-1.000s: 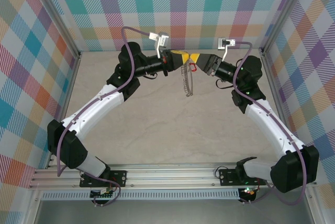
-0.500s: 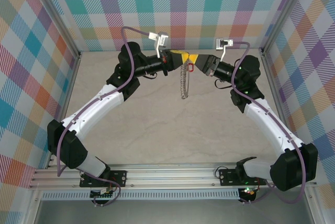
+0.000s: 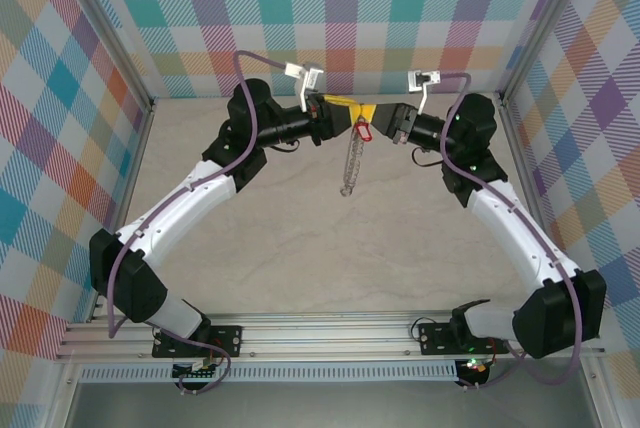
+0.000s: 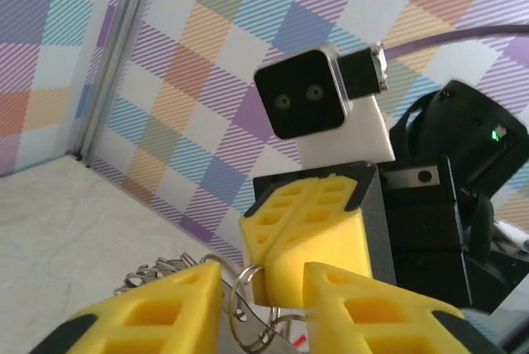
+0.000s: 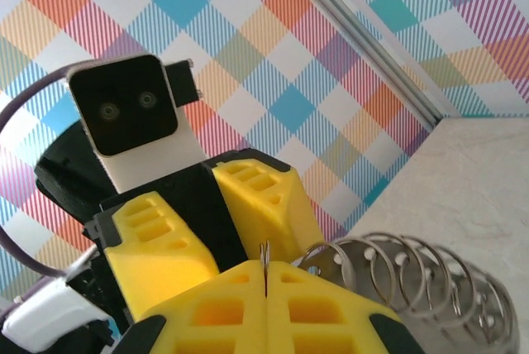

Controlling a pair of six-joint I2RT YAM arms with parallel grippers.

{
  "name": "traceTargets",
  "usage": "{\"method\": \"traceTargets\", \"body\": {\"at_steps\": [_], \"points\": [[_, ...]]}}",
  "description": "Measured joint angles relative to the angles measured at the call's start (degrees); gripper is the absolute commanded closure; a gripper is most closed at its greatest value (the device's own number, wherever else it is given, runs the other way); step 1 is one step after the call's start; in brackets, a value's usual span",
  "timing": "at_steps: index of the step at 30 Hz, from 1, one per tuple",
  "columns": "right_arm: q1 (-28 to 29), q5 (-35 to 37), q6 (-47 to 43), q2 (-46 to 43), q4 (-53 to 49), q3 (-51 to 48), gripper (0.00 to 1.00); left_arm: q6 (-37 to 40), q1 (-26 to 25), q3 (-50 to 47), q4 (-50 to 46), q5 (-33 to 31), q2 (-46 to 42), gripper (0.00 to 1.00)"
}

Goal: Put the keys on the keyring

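Looking at keyring (image 3: pixel 349 163) hanging mid-air over table (image 3: pixel 300 238), far centre, just under both grippers. Spotting key (image 3: pixel 362 131), red tag, at its top by the ring wire; can't tell if threaded. Reading right gripper (image 5: pixel 264 281) as pressed together on a thin metal edge at keyring top, left gripper (image 4: pixel 264 271) as spread, straddling right's tips. Judging: mid-handover, left to right. Next: left finishes opening and backs away, right keeps hold of ring.
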Motion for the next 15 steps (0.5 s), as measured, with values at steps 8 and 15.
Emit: {"method": "traceTargets", "body": {"at_steps": [8,15], "points": [[-4.5,-9.1,-5.6,7.5,-6.6,6.8,1.0,4.1,4.9,9.2,-8.3,1.8,0.8,0.43],[-5.3,-15.5,-9.5,13.6,-11.1,13.8,1.0,10.8,6.7,25.7,-21.6,7.8,9.0,0.45]]}}
